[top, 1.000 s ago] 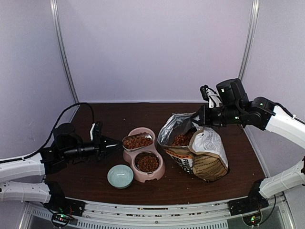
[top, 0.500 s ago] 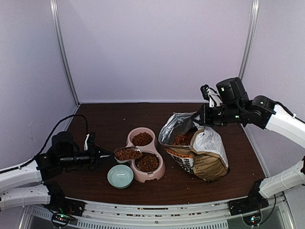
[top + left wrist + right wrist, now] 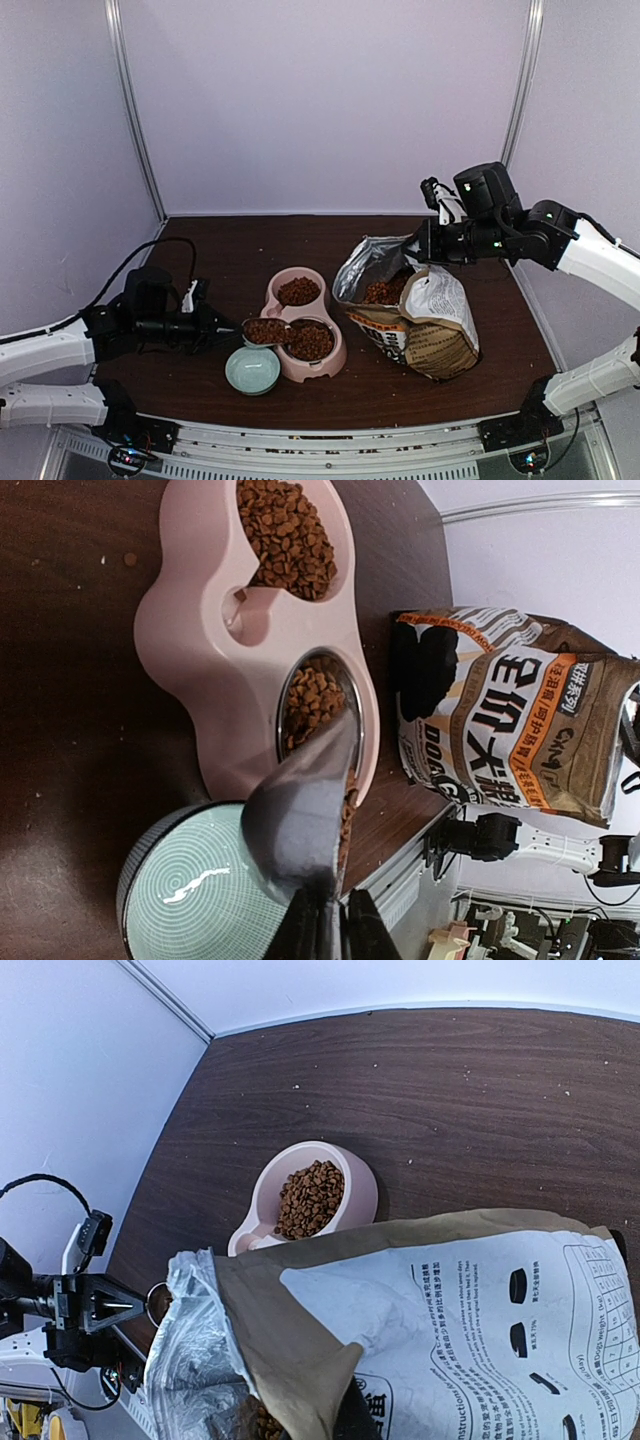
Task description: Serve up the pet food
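The pet food [image 3: 265,328] is held in a scoop [image 3: 300,820] clamped by the left tool [image 3: 222,328], over the small green bowl. The rim of the bag [image 3: 430,320] is clamped by the right tool [image 3: 416,247].

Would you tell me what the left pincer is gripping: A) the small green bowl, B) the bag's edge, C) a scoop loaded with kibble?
C: the left pincer is shut on the handle of the scoop, which carries kibble.
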Available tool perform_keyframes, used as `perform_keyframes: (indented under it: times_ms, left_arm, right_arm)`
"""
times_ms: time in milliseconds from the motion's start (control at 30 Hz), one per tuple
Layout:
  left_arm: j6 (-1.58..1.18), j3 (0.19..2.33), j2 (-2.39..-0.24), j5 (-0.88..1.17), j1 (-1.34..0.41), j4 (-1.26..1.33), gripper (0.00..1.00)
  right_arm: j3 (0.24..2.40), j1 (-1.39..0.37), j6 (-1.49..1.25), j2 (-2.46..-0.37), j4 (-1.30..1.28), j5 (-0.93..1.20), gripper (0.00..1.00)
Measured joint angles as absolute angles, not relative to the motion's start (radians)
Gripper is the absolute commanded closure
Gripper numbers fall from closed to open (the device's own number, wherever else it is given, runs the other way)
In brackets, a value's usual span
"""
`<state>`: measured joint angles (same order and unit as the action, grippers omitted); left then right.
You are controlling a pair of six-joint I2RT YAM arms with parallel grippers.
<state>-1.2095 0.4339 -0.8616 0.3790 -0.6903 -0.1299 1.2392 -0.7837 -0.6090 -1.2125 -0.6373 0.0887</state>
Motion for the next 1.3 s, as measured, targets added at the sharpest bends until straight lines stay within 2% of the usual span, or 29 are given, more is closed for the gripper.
perform_keyframes:
  times_ms: [1300]
  left_arm:
    - [-0.935,0.743,-1.069,0.380,-0.680,-0.428,1.00]
  right_arm:
    - [1.240,-0.778,-0.604,-1.213,-0.637,0.089,1.00]
